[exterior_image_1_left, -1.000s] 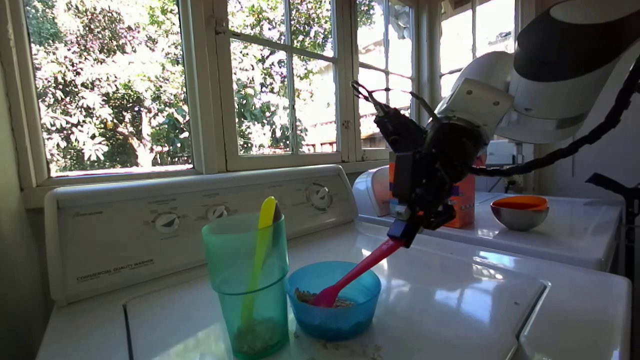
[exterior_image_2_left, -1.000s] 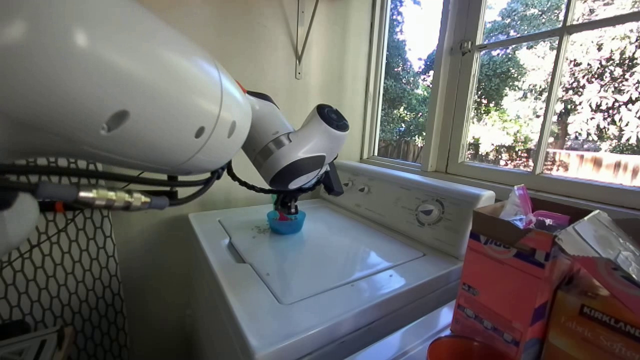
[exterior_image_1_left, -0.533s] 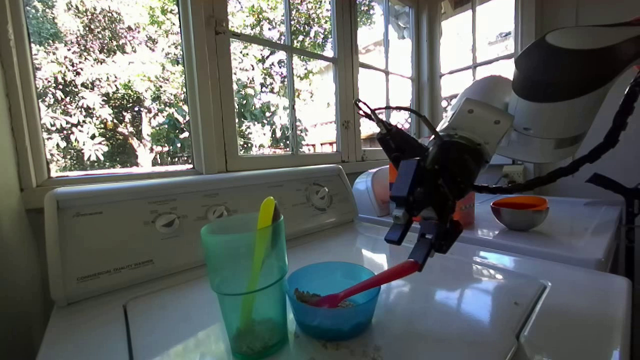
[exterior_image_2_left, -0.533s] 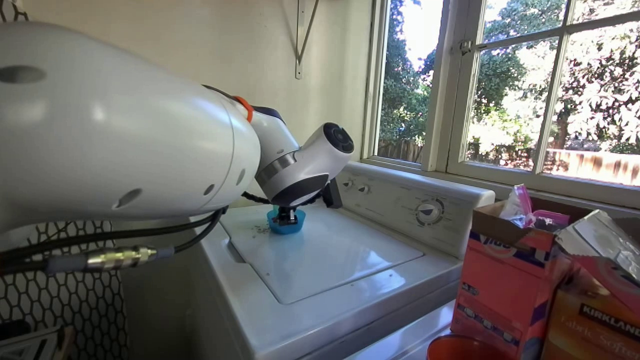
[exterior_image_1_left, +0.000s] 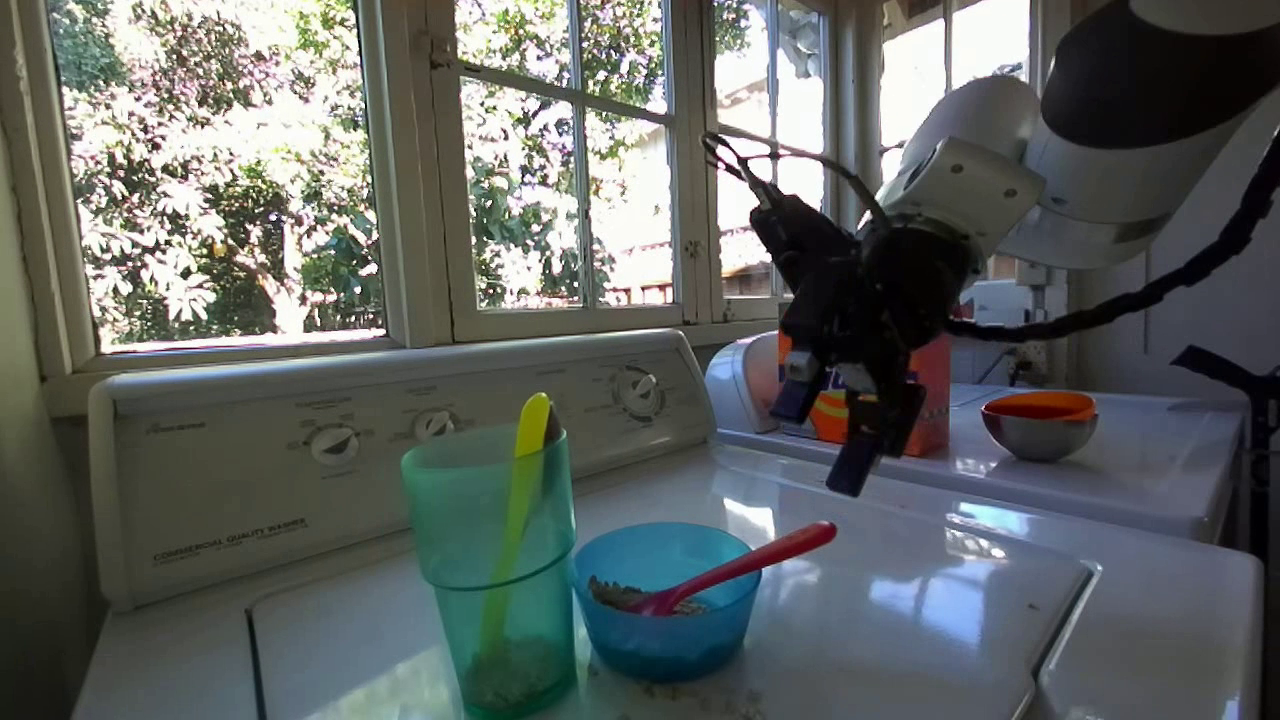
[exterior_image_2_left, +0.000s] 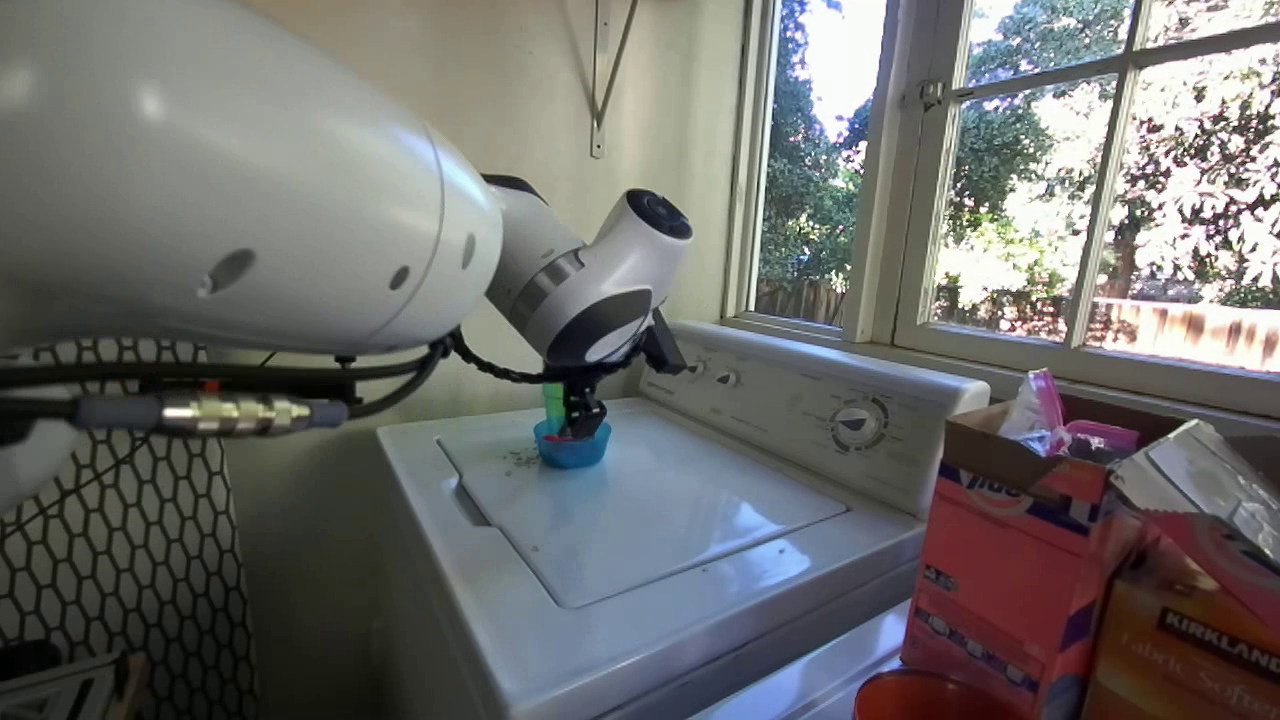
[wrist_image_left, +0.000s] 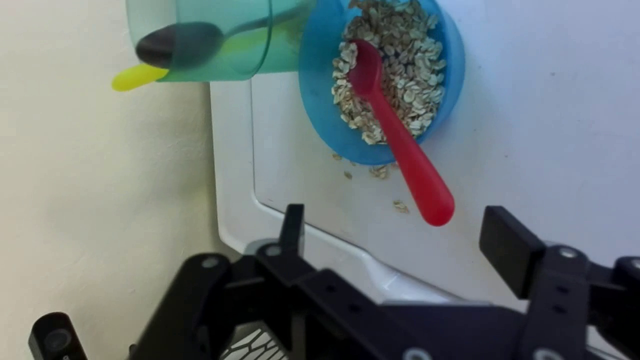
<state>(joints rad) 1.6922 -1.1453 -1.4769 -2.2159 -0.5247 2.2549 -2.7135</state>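
Wrist view, red spoon (wrist_image_left: 401, 142) in bowl (wrist_image_left: 317, 95) of oats (wrist_image_left: 407, 75), cup (wrist_image_left: 220, 12) of utensils (wrist_image_left: 139, 77), end effector (wrist_image_left: 397, 227) spread wide, empty.

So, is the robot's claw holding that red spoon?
No, the wrist view shows the gripper standing open, while the red spoon rests in the blue bowl, its end sticking out free.
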